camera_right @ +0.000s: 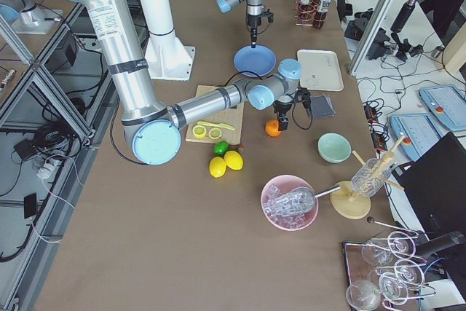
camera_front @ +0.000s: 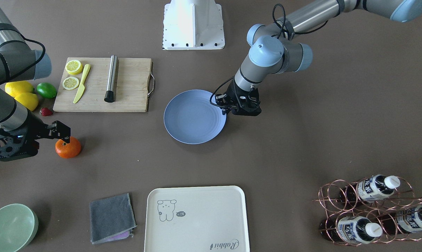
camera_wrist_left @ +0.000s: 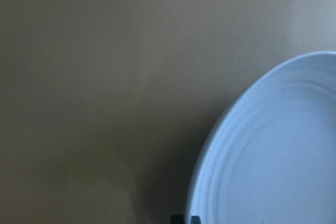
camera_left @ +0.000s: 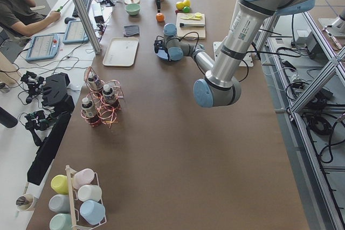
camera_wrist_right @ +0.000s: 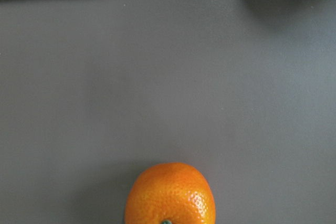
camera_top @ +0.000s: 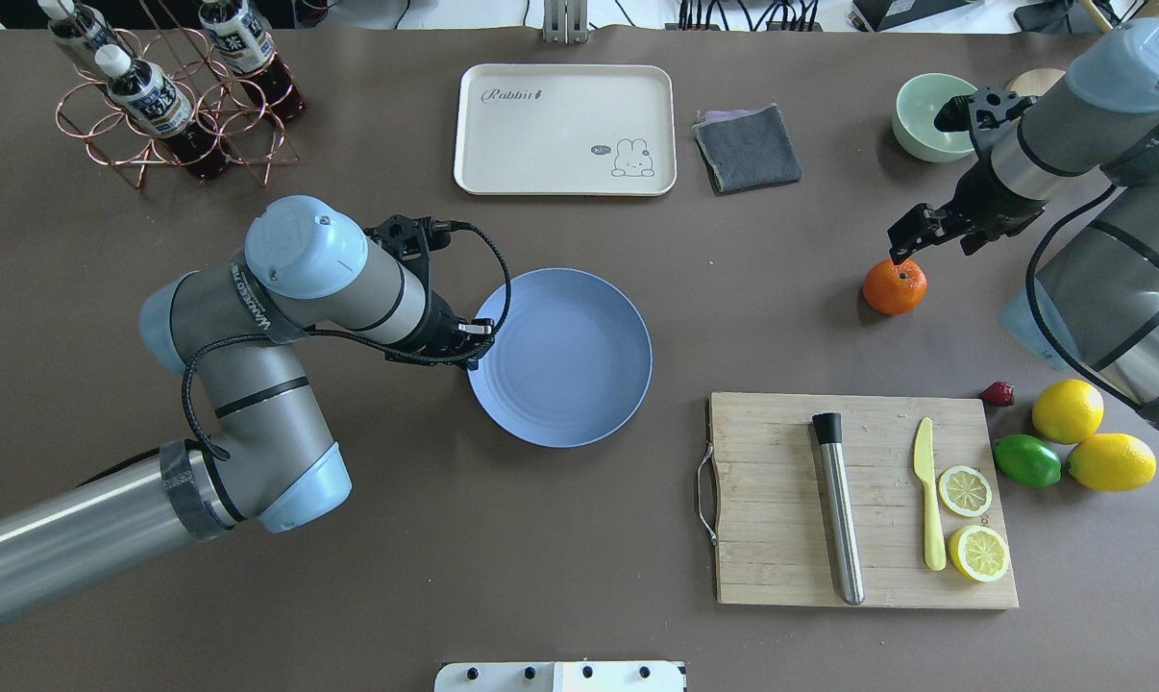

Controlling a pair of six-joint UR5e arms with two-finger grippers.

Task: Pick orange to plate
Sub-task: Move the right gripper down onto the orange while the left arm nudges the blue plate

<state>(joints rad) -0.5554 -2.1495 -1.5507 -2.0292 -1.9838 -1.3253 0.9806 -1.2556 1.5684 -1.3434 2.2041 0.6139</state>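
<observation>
The orange [camera_front: 68, 147] [camera_top: 894, 286] rests on the brown table, far from the plate, and fills the bottom centre of the right wrist view [camera_wrist_right: 170, 195]. My right gripper [camera_front: 63, 134] [camera_top: 911, 245] hovers just above it, seemingly open, with no fingers showing in its wrist view. The periwinkle-blue plate [camera_front: 193, 117] [camera_top: 565, 360] [camera_wrist_left: 273, 150] lies empty mid-table. My left gripper [camera_front: 232, 111] [camera_top: 472, 354] sits low at the plate's rim, nearly shut and gripping it; its dark fingertips [camera_wrist_left: 185, 219] peek in together at the frame's bottom.
A wooden cutting board [camera_top: 791, 423] carries a steel cylinder, a yellow knife and lemon slices. Two lemons [camera_top: 1067, 410], a lime [camera_top: 1027, 460] and a strawberry [camera_top: 998, 393] lie beside it. A green bowl [camera_top: 925, 120], grey cloth [camera_top: 748, 147], cream tray [camera_top: 565, 130] and bottle rack [camera_top: 171, 106] line the far side.
</observation>
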